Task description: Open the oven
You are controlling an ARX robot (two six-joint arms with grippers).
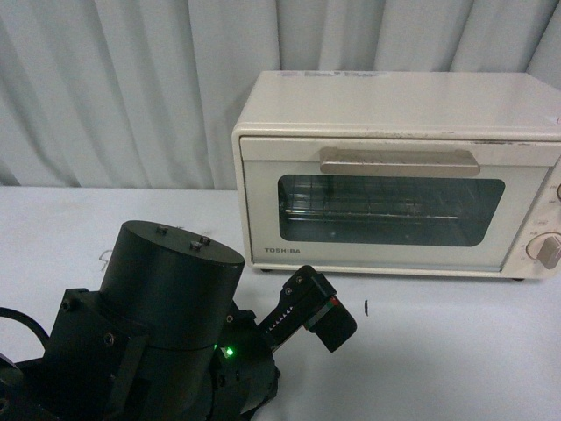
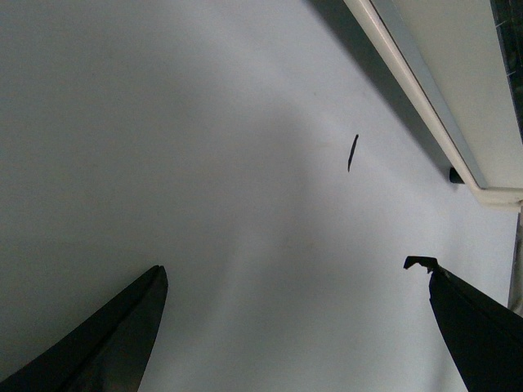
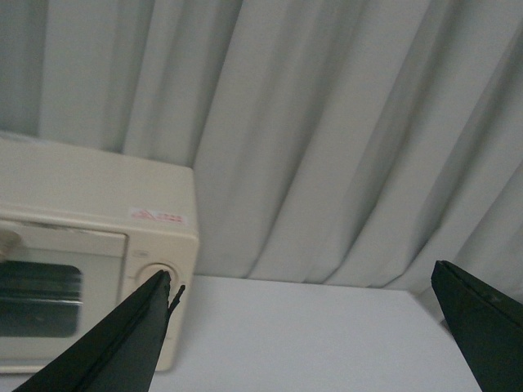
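The cream-white oven (image 1: 399,114) stands at the back right of the table with its glass door shut. Its beige bar handle (image 1: 399,162) runs along the top of the door, and a wire rack (image 1: 368,209) shows through the window. My left gripper (image 1: 326,316) hangs low over the table just in front of the oven's left lower corner. In the left wrist view it (image 2: 292,266) is open over bare tabletop, with the oven's lower edge (image 2: 433,90) beyond. My right gripper (image 3: 302,269) is open and empty, off the oven's (image 3: 90,229) knob side.
A white table (image 1: 456,351) carries a small dark mark (image 1: 365,306) in front of the oven. Grey curtains (image 1: 131,88) hang behind. Dial knobs (image 1: 548,248) sit on the oven's right side. The bulky left wrist fills the lower left.
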